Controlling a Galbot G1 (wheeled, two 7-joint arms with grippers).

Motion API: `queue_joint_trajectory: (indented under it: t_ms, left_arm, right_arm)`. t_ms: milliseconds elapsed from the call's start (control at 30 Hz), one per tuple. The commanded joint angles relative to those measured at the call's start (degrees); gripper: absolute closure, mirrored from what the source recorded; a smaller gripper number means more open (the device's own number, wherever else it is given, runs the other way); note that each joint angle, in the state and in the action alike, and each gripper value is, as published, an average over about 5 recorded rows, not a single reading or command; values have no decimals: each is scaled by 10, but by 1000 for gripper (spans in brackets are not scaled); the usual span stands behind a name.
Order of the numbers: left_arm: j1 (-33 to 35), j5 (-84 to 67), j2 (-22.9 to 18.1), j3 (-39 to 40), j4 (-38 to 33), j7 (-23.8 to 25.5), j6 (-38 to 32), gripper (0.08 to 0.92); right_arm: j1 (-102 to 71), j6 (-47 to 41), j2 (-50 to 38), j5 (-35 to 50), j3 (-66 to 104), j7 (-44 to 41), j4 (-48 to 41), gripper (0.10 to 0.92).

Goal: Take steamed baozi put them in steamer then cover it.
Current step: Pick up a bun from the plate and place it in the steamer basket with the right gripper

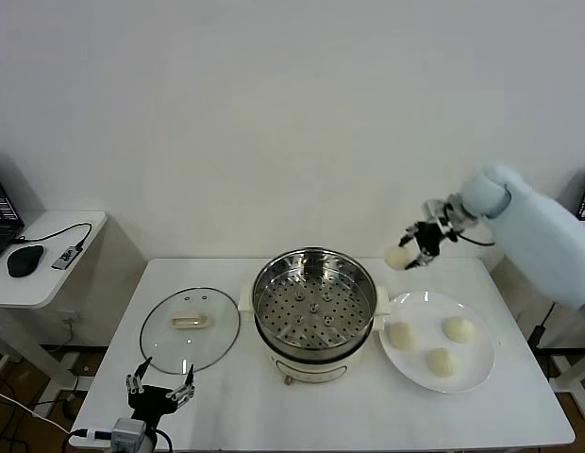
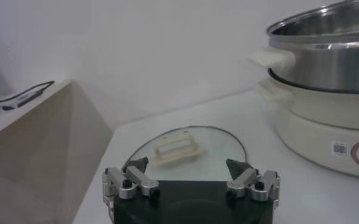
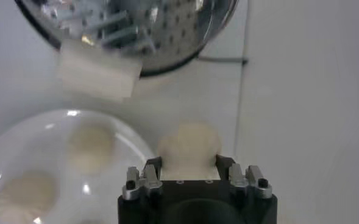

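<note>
My right gripper is shut on one cream-white baozi, holding it in the air above the table's back right, just right of the steamer. The steel steamer basket is empty and sits on its cream pot base in the middle. Three more baozi lie on the white plate. The glass cover lies flat on the table left of the steamer. Near the front left edge my left gripper rests open, just short of the cover.
A side desk at the far left carries a black mouse and a cable. The wall runs close behind the table. Bare tabletop stretches along the front edge.
</note>
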Motion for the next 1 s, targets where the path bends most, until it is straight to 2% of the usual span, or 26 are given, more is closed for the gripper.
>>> queue_joint_trajectory:
  t_ms: [33, 200, 367, 500, 733, 1000]
  left_arm:
    - [1, 0, -2, 0, -2, -1, -2, 177]
    - [7, 1, -6, 0, -1, -6, -5, 177]
    - [17, 10, -7, 1, 6, -10, -10, 177]
    - [21, 12, -11, 2, 10, -14, -13, 177]
    - [26, 11, -15, 3, 12, -16, -14, 177]
    - [28, 9, -15, 1, 7, -15, -12, 177]
  right_arm:
    - [111, 134, 70, 85, -84, -47, -63, 457]
    - [106, 258, 131, 33, -70, -45, -96, 457]
    - [94, 346, 163, 17, -73, -31, -79, 457]
    - [76, 416, 183, -31, -73, -27, -60, 457]
    - [37, 425, 180, -144, -62, -14, 12, 464]
    - [3, 425, 188, -187, -52, 7, -5, 501]
